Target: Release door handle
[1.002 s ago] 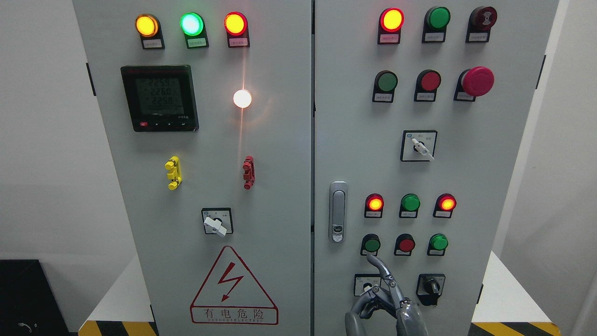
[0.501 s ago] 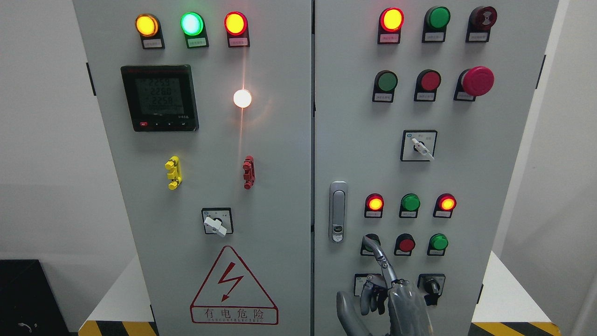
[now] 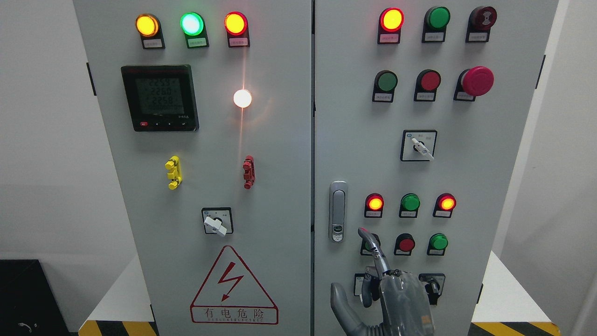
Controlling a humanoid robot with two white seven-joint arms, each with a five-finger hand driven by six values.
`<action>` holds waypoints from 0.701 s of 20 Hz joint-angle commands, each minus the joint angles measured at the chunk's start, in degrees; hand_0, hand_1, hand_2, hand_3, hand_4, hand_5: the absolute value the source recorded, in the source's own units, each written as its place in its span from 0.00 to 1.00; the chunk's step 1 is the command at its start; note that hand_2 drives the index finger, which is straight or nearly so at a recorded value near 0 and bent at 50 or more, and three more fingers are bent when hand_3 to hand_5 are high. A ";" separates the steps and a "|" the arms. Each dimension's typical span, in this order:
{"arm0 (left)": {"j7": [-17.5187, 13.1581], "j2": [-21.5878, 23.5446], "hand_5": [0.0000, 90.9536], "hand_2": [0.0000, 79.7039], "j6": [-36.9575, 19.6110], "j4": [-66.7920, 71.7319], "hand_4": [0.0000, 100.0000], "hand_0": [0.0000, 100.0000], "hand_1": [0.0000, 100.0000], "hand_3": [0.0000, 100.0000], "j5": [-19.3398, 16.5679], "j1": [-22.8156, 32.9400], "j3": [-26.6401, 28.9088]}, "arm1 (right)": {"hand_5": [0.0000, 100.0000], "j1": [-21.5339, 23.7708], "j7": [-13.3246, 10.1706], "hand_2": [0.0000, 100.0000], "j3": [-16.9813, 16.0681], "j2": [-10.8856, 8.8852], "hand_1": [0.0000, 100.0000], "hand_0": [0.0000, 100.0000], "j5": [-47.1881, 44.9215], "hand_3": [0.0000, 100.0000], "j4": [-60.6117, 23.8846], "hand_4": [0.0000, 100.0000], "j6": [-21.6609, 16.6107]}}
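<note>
The silver door handle (image 3: 338, 211) stands upright on the left edge of the cabinet's right door (image 3: 466, 186), and the door is closed. My right hand (image 3: 354, 261) rises from the bottom edge, below and right of the handle. It touches neither the handle nor anything else. Its index finger (image 3: 371, 245) points up, with the tip over a dark green button (image 3: 371, 243) just right of the handle's lower end. The thumb (image 3: 339, 301) is spread to the left and the other fingers are bent down. The left arm does not show.
The right door carries rows of red and green lamps and buttons, a red mushroom stop button (image 3: 476, 80), and a selector switch (image 3: 419, 145). Two more switches sit partly behind my hand. The left door (image 3: 210, 186) holds a meter (image 3: 160, 98) and a warning triangle (image 3: 233, 287).
My right hand has risen and shifted left toward the handle. The index fingertip went from below the dark green button to over it, and the thumb has spread out.
</note>
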 commanded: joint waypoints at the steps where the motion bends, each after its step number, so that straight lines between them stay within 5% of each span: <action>1: -0.04 0.00 0.00 0.00 -0.04 0.00 0.00 0.12 0.56 0.00 0.00 0.00 0.00 | 1.00 -2.26 -0.03 0.00 -0.16 1.99 0.35 0.52 10.11 1.00 3.92 1.00 0.37; 14: -0.04 0.00 0.00 0.00 -0.04 0.00 0.00 0.12 0.56 0.00 0.00 0.00 0.00 | 1.00 -3.05 0.05 0.00 0.01 2.43 0.33 0.51 21.02 1.00 7.70 1.00 1.33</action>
